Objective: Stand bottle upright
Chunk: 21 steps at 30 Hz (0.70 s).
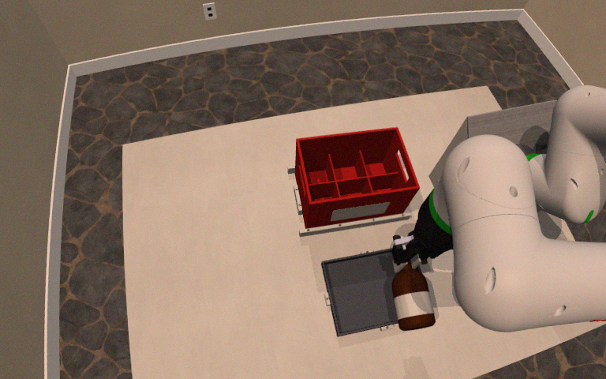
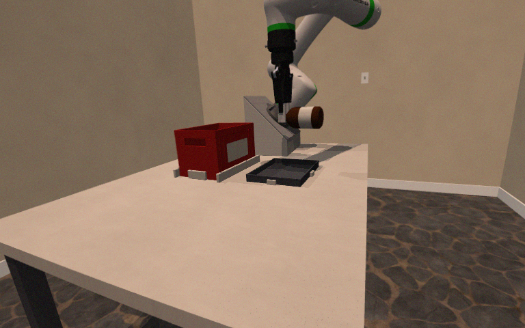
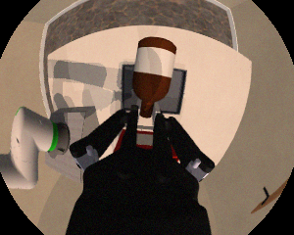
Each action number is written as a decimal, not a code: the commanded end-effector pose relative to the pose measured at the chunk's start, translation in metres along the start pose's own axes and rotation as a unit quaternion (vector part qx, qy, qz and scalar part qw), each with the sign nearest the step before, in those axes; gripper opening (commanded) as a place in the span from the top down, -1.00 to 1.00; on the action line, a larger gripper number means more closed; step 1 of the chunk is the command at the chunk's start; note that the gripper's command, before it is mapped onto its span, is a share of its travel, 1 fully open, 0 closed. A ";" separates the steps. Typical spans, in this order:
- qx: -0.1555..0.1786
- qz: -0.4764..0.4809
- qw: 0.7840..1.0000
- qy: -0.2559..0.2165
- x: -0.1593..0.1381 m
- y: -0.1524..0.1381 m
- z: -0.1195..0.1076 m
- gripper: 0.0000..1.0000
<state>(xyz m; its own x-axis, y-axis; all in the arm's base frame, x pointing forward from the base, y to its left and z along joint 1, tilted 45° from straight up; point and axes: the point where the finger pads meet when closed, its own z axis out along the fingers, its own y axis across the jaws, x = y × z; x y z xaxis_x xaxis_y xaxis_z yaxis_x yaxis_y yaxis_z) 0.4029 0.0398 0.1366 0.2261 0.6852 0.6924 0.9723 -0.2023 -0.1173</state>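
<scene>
A brown bottle (image 1: 412, 296) with a white label hangs lying on its side, well above the table, its base pointing away from the arm. My gripper (image 1: 409, 261) is shut on the bottle's neck and points straight down. In the exterior view the bottle (image 2: 305, 117) is held level, high above the dark grey tray (image 2: 283, 171). In the wrist view the bottle (image 3: 151, 78) sticks out beyond my fingers, with the tray (image 3: 176, 88) below it. The tray (image 1: 361, 295) lies flat on the table, in front of the red crate (image 1: 354, 174).
The red crate (image 2: 214, 146) has several open compartments and stands between low grey rails. A grey wedge-shaped block (image 2: 268, 130) stands behind the tray by the robot's base. The table's right edge is close to the tray.
</scene>
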 end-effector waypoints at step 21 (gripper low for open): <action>0.000 -0.089 0.996 0.000 0.000 0.000 0.000 1.00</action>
<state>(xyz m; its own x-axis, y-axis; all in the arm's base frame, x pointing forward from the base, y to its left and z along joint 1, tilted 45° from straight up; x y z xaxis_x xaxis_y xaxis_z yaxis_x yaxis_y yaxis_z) 0.4029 0.0398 0.1366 0.0839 0.7077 0.7015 0.9947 -0.1015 -0.0166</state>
